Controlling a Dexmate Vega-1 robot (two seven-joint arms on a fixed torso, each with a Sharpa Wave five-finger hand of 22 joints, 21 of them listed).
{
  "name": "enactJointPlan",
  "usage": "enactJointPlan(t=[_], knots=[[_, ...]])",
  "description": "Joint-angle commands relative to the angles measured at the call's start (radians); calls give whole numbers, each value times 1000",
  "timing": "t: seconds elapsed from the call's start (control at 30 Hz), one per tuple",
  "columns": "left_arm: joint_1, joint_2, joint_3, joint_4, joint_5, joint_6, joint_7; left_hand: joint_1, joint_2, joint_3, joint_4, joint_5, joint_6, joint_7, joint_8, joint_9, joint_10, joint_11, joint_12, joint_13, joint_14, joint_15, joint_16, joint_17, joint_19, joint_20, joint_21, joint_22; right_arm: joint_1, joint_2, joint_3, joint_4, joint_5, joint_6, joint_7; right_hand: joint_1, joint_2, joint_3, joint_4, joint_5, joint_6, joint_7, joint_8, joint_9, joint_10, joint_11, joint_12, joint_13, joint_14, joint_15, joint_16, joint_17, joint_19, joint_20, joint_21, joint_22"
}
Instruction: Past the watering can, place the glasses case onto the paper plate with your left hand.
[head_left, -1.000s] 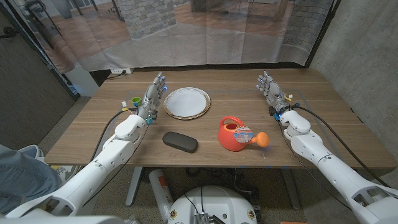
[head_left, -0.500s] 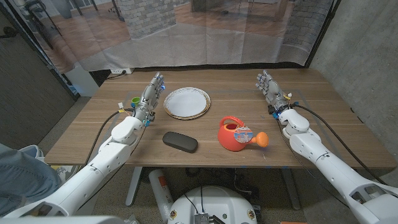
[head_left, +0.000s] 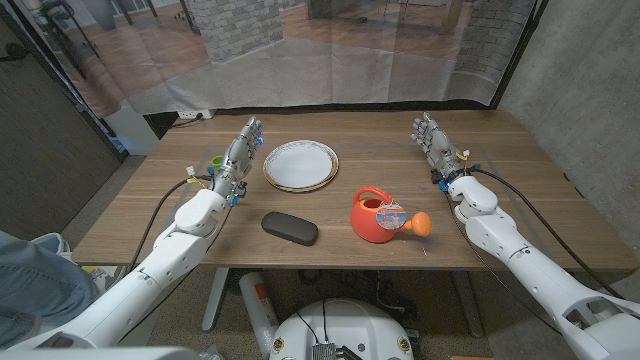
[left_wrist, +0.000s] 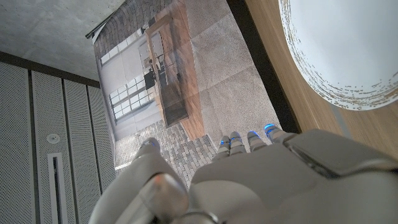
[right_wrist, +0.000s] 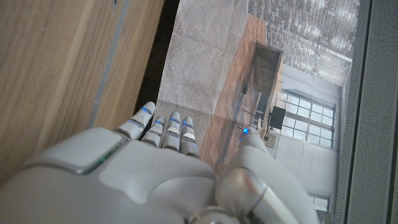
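On the brown wooden worktop (head_left: 330, 215), my task has yet to begin. My left robot hand (head_left: 240, 157) stands empty, fingers apart, beside the round white paper plate (head_left: 300, 165); my right robot hand (head_left: 433, 143) waits likewise empty and spread. The orange plastic watering can (head_left: 385, 217) sits near the front edge, the dark oblong glasses case (head_left: 290, 228) beside it, untouched. Next, I judge, my left must draw back and down to grip the case.

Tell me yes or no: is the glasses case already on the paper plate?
No, in the head view the glasses case lies on the bare table, nearer the robot than the paper plate, which holds nothing.
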Motion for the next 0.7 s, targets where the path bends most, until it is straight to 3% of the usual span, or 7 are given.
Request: enactJointPlan(t=[0.03,0.7], knots=[[41,20,-14,-43,28,-22,22,10,3,0,-2,-4,5,-4,6,1,1,-2,7,4,-24,0,7,3,-65,-15,4,3,-10,-6,4,-10,4,-1,-3,7,6,2,-7,-1,11,0,6,4,9,1,5,3,6,-1,8,5,13,-17,-2,3],[108,61,-42,-105,66,-59,30,14,6,-4,-4,-7,27,-8,11,2,25,-8,14,4,-2,-4,11,3,-58,-8,6,3,-6,-4,0,-14,-2,-5,-8,7,7,1,-9,-2,13,-1,6,4,12,0,5,3,10,-3,9,5,17,-16,-8,4]])
